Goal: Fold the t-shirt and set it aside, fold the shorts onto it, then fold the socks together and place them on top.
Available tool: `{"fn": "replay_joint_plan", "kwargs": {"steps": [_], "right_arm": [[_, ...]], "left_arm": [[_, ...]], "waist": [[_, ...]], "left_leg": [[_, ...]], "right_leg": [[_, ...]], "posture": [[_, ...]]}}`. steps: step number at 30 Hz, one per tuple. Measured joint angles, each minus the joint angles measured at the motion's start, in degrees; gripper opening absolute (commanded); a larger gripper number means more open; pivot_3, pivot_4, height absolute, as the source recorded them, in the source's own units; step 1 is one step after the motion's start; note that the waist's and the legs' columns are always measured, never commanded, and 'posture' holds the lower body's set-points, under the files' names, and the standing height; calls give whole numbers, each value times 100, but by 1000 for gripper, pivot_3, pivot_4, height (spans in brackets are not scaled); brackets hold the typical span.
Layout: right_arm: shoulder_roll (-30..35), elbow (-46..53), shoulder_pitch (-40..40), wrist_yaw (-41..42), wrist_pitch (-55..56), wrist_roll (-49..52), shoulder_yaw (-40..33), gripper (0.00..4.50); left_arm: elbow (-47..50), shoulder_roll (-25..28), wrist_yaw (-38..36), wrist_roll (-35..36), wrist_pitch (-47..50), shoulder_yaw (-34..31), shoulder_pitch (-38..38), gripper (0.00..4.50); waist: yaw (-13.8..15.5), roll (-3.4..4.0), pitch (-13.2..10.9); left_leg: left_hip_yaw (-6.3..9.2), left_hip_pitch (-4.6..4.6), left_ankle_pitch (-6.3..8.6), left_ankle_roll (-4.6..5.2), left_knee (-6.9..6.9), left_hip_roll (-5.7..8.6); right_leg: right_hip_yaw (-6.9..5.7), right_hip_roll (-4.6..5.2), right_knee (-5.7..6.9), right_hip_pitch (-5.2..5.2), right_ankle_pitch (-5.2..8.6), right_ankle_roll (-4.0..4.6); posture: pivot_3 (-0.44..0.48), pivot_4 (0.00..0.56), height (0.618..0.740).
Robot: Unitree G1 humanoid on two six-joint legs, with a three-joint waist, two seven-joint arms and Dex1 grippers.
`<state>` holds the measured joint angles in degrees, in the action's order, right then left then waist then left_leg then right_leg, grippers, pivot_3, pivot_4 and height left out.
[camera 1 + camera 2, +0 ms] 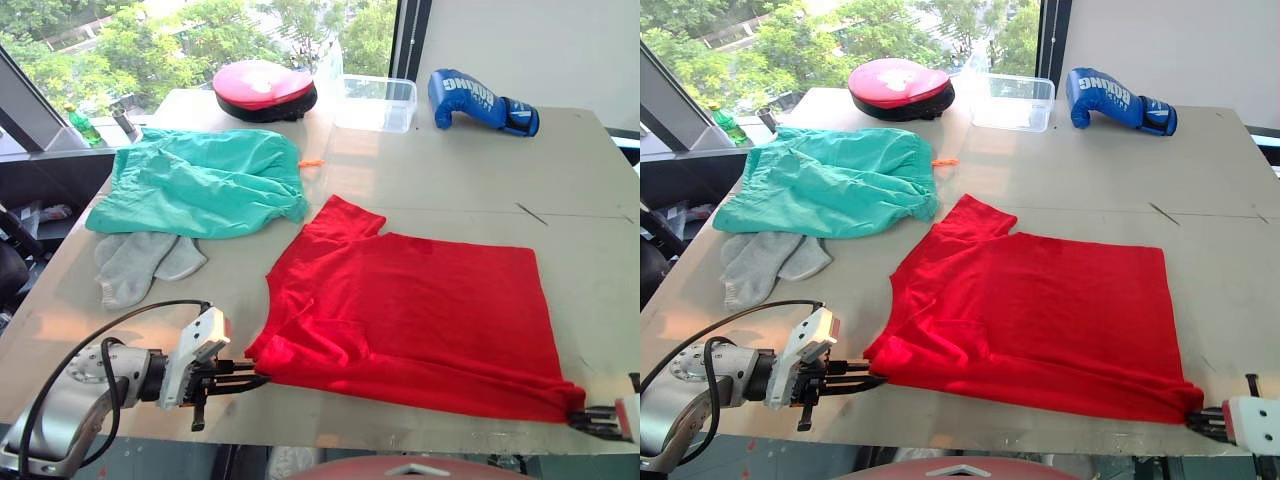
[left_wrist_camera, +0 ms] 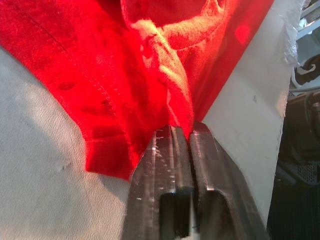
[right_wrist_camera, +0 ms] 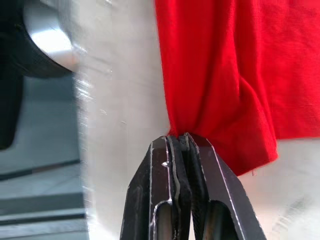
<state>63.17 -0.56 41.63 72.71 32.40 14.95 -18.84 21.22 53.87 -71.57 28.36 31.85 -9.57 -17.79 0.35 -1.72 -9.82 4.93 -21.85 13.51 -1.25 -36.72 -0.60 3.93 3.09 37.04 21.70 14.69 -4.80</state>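
Left eye view: we're on step one, folding the t-shirt (image 1: pixel 420 305), which lies spread on the table (image 1: pixel 450 170) near its front edge; the shorts (image 1: pixel 205 180) and socks (image 1: pixel 140 262) wait untouched at the far left. Our left gripper (image 1: pixel 250 378) sits at the shirt's near left corner, our right gripper (image 1: pixel 590 415) at the near right corner. Right eye view: same layout, both near corners taken at the table edge, so we judge the next move is letting go of both corners. Left wrist view: jaws just opening, a bunched ridge of red fabric still between the tips. Right wrist view: jaws closed, a gathered fold of shirt caught right at the tips, the rest fanning out beyond.
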Motion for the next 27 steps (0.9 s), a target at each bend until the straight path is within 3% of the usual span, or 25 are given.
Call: {"fn": "replay_joint_plan", "kwargs": {"steps": [6,7,10,11,13,19,20,21,27], "right_arm": [[-56,516,188,-16,-309,-106,-74,0],[-57,586,198,-26,-388,-133,-98,0],[-95,727,277,-39,-586,-155,-192,0],[-115,744,293,-38,-619,-151,-207,308],[-174,829,432,23,-808,-55,-327,962],[-637,1344,837,171,-2100,1141,-1093,3908],[-709,1456,817,110,-2393,1408,-1231,4233],[-791,1585,736,-21,-2783,1706,-1396,4450],[-958,1593,-86,-459,-3855,2224,-1706,4450]], "left_arm": [[0,111,-241,79,-152,15,-19,3889],[-7,165,-305,104,-181,25,-40,4471],[-61,302,-397,103,-318,42,-83,4471],[-101,329,-410,100,-361,42,-90,4497],[-273,399,-500,100,-502,59,-23,4500],[-1338,745,-913,217,-580,-387,442,4500],[-1403,796,-1039,284,-567,-444,523,4500],[-1441,839,-1196,397,-517,-502,680,4500],[-1393,1056,-1757,1257,189,-543,1710,4500]], "waist": [[-2,35,-2],[-2,37,0],[-3,48,5],[-4,49,5],[-8,59,4],[2,93,-12],[-5,90,-16],[-8,83,-22],[-37,61,-36]], "left_leg": [[-5,5,0,0,-1,-3],[-7,6,0,0,-1,-5],[-11,6,0,0,-1,-8],[-11,6,0,0,0,-8],[-12,4,0,0,0,-8],[-13,-6,0,0,-1,-13],[-14,-9,0,0,-1,-13],[-15,-10,0,0,-1,-12],[-15,-22,0,0,7,-10]], "right_leg": [[1,-1,-2,0,0,-1],[1,-1,-2,0,0,-1],[0,-1,-2,0,0,-1],[1,-1,-2,0,0,-1],[0,-1,-2,1,1,-1],[-1,-5,-1,12,1,-1],[0,-3,-2,14,1,-1],[0,-1,-3,14,1,-1],[-4,-2,-12,26,0,-1]], "posture": [[0,150,731],[0,150,731],[0,150,731],[0,150,731],[0,150,731],[0,150,731],[0,150,731],[0,150,731],[0,150,731]]}}
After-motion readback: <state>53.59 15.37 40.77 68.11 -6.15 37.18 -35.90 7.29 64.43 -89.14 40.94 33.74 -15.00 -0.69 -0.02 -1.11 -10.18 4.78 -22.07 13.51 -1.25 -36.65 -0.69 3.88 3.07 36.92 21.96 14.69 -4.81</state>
